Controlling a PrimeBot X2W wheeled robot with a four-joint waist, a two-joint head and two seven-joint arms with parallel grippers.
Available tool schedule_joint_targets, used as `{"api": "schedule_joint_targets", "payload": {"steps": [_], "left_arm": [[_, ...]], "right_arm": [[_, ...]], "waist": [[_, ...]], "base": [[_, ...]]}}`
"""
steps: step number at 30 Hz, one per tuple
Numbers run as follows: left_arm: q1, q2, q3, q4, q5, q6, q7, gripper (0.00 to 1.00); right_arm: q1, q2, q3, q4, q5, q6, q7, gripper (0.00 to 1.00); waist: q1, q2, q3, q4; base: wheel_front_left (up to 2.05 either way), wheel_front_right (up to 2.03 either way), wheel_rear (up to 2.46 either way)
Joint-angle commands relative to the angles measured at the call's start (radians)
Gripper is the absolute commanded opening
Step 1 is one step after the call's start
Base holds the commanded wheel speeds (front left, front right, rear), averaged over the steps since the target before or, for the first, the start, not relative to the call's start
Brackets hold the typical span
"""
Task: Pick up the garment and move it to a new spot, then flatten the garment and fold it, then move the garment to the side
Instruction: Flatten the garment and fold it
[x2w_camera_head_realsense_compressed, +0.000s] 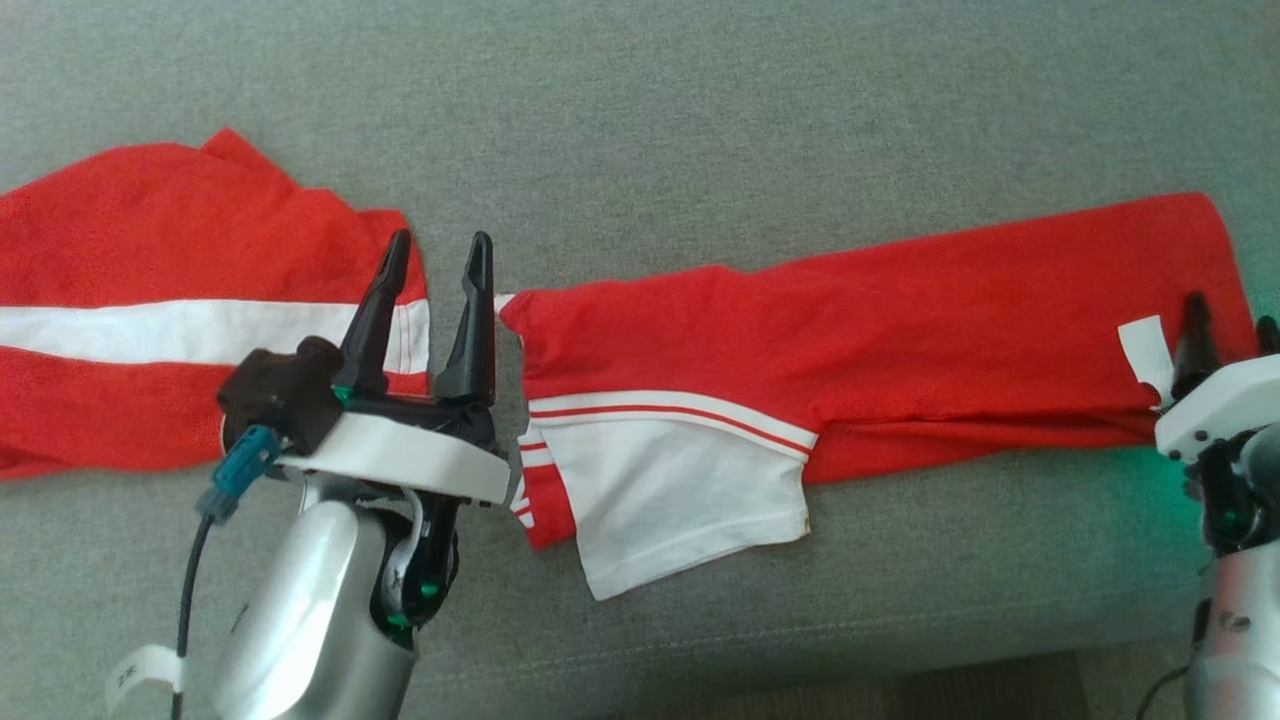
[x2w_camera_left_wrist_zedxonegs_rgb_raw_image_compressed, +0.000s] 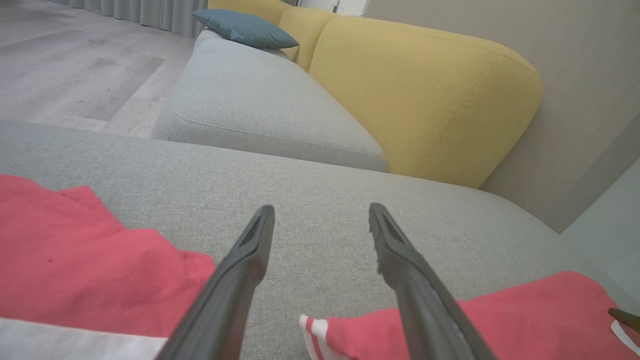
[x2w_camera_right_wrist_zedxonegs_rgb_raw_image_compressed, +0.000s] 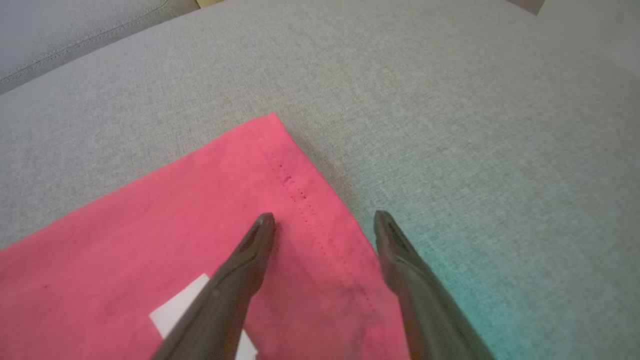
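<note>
Surface: grey sofa seat (x2w_camera_head_realsense_compressed: 700, 100), beneath both end effectors.
Room, beyond the left end effector (x2w_camera_head_realsense_compressed: 441, 240): yellow backrest (x2w_camera_left_wrist_zedxonegs_rgb_raw_image_compressed: 425, 90), blue cushion (x2w_camera_left_wrist_zedxonegs_rgb_raw_image_compressed: 245, 27), wood floor (x2w_camera_left_wrist_zedxonegs_rgb_raw_image_compressed: 75, 65).
Garment (x2w_camera_head_realsense_compressed: 850, 330): red and white, lying flat from just right of the left end effector to the right end effector (x2w_camera_head_realsense_compressed: 1231, 312), which straddles its hem.
Both end effectors: spread wide, holding nothing.
Red cloth (x2w_camera_head_realsense_compressed: 150, 230), left of the left end effector: cut off at the picture's edge; whether it joins the garment is unclear.

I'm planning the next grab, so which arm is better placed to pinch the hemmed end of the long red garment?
Right. The right gripper, open, straddles the garment's stitched hem edge. The left gripper, also open, hovers over bare sofa at the other end.
</note>
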Motion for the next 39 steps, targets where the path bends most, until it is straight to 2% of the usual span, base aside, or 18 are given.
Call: {"api": "schedule_joint_targets", "payload": {"steps": [1,20,21,22,23,30,36,39], "left_arm": [[-0.037,0.003,0.042,-0.031,0.011,-0.007,-0.005,1.00],[-0.059,0.032,0.088,-0.055,-0.004,-0.002,-0.005,1.00],[-0.060,0.033,0.090,-0.057,-0.004,-0.001,-0.005,1.00],[-0.061,0.034,0.092,-0.059,-0.005,0.000,-0.005,1.00],[-0.061,0.035,0.094,-0.061,-0.006,0.001,-0.005,1.00],[-0.057,0.039,0.107,-0.072,-0.012,0.006,-0.005,1.00],[-0.045,0.034,0.110,-0.078,-0.017,0.007,-0.005,1.00],[-0.036,0.027,0.113,-0.084,-0.021,0.006,-0.005,1.00]], "right_arm": [[-0.023,0.001,0.025,-0.029,-0.009,0.007,0.010,1.00],[0.037,0.015,0.042,-0.095,0.061,0.007,0.066,1.00],[0.036,0.016,0.043,-0.094,0.067,0.007,0.072,0.76],[0.035,0.016,0.044,-0.093,0.073,0.007,0.080,0.26],[0.034,0.016,0.045,-0.092,0.079,0.007,0.087,0.00],[0.018,-0.014,0.011,-0.120,0.071,0.007,0.107,0.00],[-0.006,-0.070,-0.058,-0.142,-0.085,0.007,0.058,0.00],[-0.031,-0.074,-0.114,-0.145,-0.168,0.007,0.036,0.00]], "waist": [[0.0000,0.0000,0.007,-0.003],[0.0000,0.0000,0.038,-0.007],[0.0000,0.0000,0.037,-0.008],[0.0000,0.0000,0.036,-0.008],[0.0000,0.0000,0.035,-0.009],[0.0000,0.0000,0.016,-0.006],[0.0000,0.0000,-0.011,0.000],[0.0000,0.0000,-0.028,0.005]], "base": [[0.00,0.00,0.00],[0.00,0.00,0.00],[0.00,0.00,0.00],[0.00,0.00,0.00],[0.00,0.00,0.00],[0.00,0.00,0.00],[0.00,0.00,0.00],[0.00,0.00,0.00]]}}
